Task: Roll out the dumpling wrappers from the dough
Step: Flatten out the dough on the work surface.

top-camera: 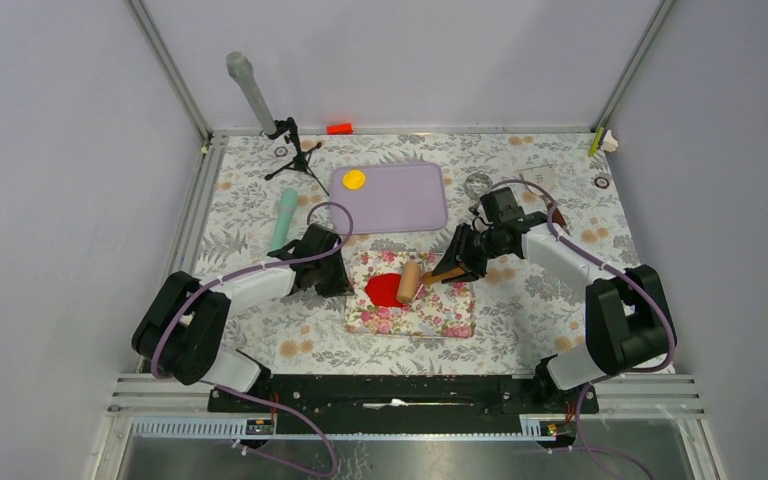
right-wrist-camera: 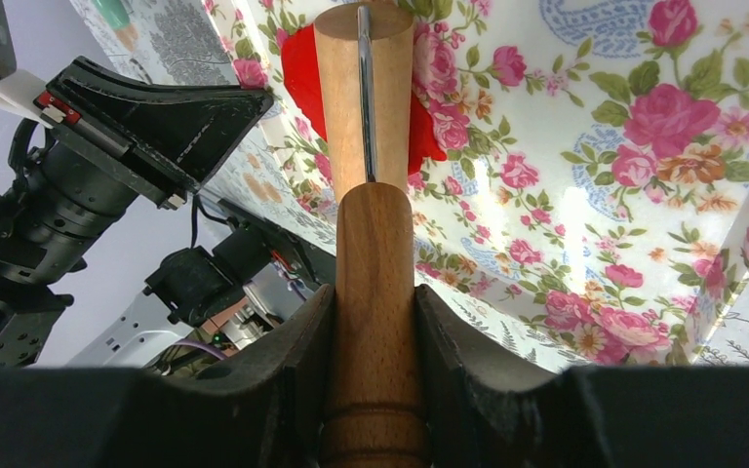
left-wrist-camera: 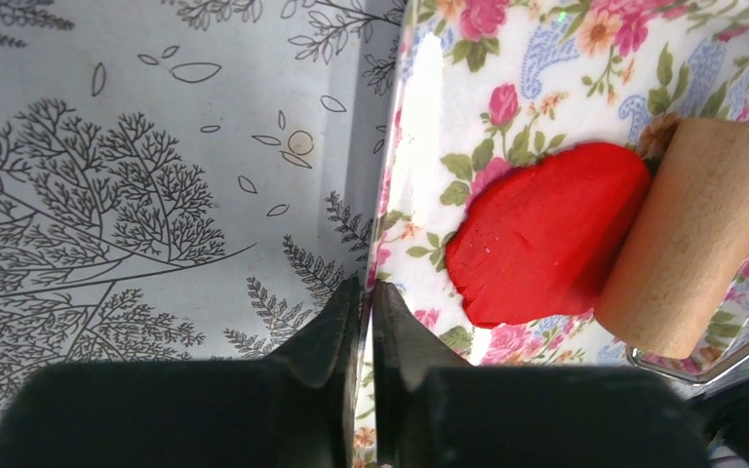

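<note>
the right claw (right-wrist-camera: 374, 302) is closed snugly on the wooden handle of the rolling pin (right-wrist-camera: 374, 244), one finger on each side. from there the handle runs leftward to the roller (top-camera: 409, 280), whose long axis lies near-to-far, slightly tilted, crosswise to the handle. the roller rests on the right edge of the dough (left-wrist-camera: 546, 234), a flat, rounded red sheet that spreads leftward from it on the left half of the floral mat (top-camera: 440, 312). so the dough lies directly left of this claw, and a stroke over it would, i judge, be a push to the left. the left claw (left-wrist-camera: 366, 292) is pinched almost together, with only a slit between its fingers and the mat's left edge running into that slit. it appears to be clamping the mat there, just left of the dough but not touching it. the right arm alone has the tool, though the left claw is the nearer to the dough. room is tight leftward: the dough's left margin sits close to the mat's edge and the left claw, so a long push risks meeting them. the right and near parts of the mat are bare. no red wrapper shows yet. a yellow wrapper (top-camera: 354, 180) lies in the far-left corner of the lilac tray (top-camera: 410, 205), just beyond the mat.
</note>
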Action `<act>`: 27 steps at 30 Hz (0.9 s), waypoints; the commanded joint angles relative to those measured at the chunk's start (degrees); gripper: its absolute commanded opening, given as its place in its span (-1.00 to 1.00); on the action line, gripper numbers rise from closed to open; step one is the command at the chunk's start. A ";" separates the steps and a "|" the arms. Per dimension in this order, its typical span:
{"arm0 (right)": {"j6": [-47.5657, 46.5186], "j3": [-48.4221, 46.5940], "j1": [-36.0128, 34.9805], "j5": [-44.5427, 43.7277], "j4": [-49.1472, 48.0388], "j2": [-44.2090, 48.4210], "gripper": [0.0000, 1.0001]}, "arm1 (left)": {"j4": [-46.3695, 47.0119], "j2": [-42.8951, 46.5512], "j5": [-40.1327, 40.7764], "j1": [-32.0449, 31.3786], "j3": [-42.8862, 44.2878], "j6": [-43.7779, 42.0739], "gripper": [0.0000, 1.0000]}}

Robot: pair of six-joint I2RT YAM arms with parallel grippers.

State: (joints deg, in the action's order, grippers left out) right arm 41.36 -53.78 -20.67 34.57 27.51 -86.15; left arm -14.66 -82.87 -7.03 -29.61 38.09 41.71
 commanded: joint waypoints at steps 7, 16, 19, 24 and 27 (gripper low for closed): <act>3.90 -1.23 -0.52 0.15 1.48 2.98 -1.00 | 0.99 -1.01 1.30 -1.60 -0.36 -1.96 -1.00; 4.55 1.65 -1.40 -0.96 1.32 4.48 -1.00 | 2.29 -2.25 -1.24 -2.17 0.03 -2.95 -1.00; 4.94 4.33 -1.66 -1.05 -0.34 2.69 -1.00 | 2.19 -2.49 -2.29 -2.37 0.36 -3.47 -1.00; 5.29 6.41 -1.85 -3.03 -1.52 0.67 -1.00 | 2.19 -1.63 -2.94 -2.64 0.09 -3.73 -1.00; 5.83 6.67 -2.03 -3.87 -2.62 -0.70 -1.00 | 2.18 -1.34 -3.05 -2.72 0.00 -3.73 -1.00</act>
State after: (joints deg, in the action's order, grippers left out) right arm 46.00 -49.19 -21.78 36.32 24.51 -83.48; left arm -12.60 -83.77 -8.54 -31.46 38.15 39.24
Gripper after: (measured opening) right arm 0.391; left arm 0.033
